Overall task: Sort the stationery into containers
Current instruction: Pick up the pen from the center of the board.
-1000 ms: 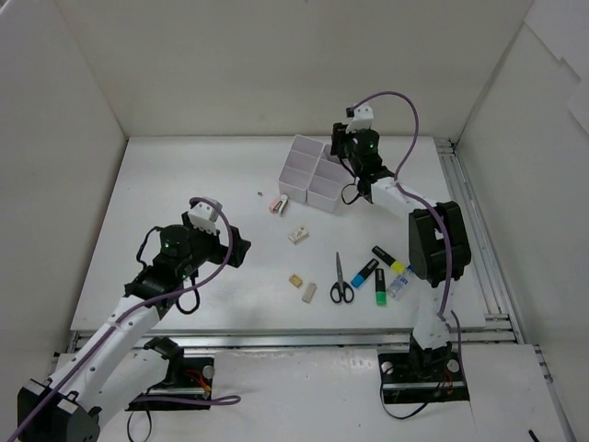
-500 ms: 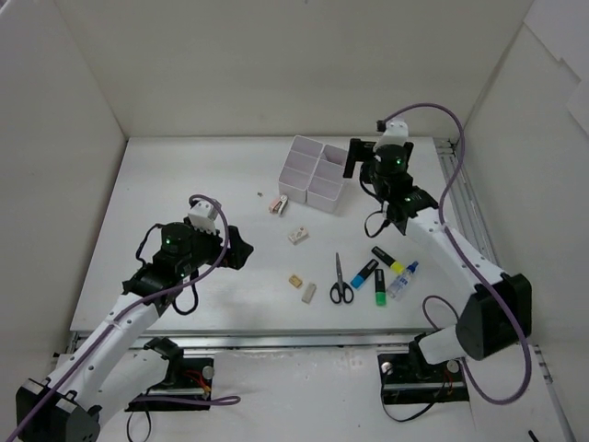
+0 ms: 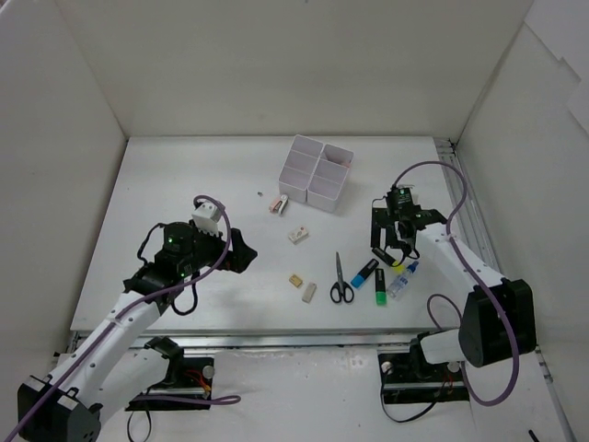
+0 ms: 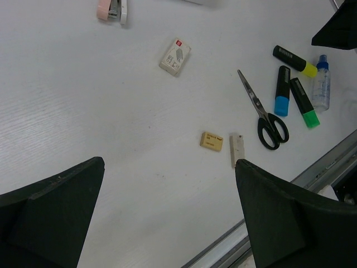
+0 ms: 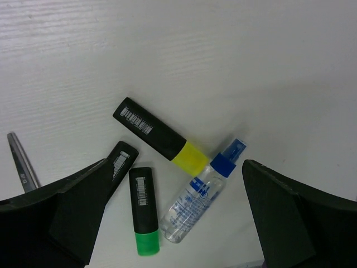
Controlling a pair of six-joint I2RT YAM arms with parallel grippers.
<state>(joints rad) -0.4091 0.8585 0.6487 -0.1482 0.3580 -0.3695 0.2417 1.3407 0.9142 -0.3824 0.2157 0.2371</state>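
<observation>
Stationery loose on white table, right of centre, well short of containers at far middle. Four white bins there, packed in a square block.

Below right gripper, fingers spread wide, nothing held: yellow highlighter, green highlighter, blue highlighter, glue bottle with blue cap just beside the yellow tip.

Left of these, scissors, handles toward near edge. Further left, tan eraser and white eraser, close but apart. Wrapped eraser nearer the bins; pink piece just beside them.

Left gripper hovering above table, fingers wide apart, empty.
</observation>
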